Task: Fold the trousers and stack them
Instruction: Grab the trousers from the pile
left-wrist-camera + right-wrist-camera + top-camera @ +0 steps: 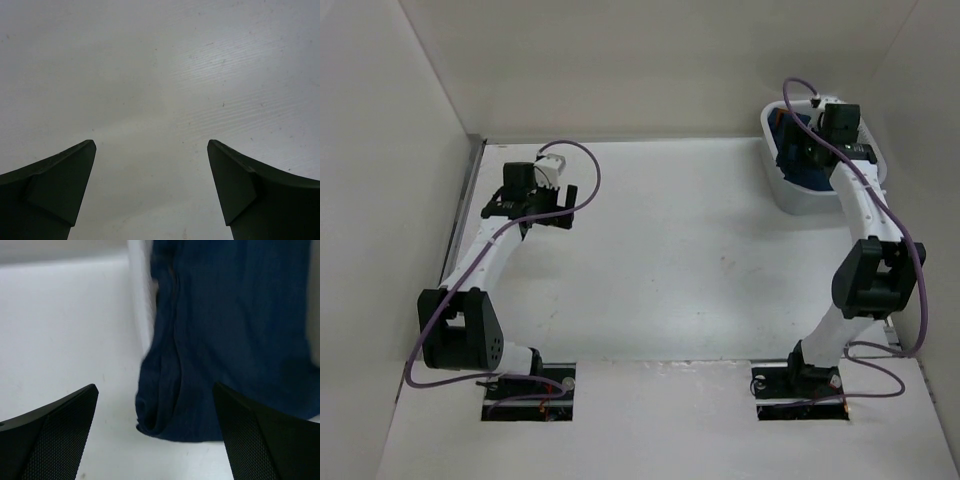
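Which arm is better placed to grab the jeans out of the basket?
Right. The right gripper, open, hangs over the jeans in the white basket; the left gripper is over the table, well away.

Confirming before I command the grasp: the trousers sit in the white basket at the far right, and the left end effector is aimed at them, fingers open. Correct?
One error: it is the right end effector, not the left, that is aimed at the trousers, fingers open, as the right wrist view shows. The trousers do sit in the white basket at the far right.
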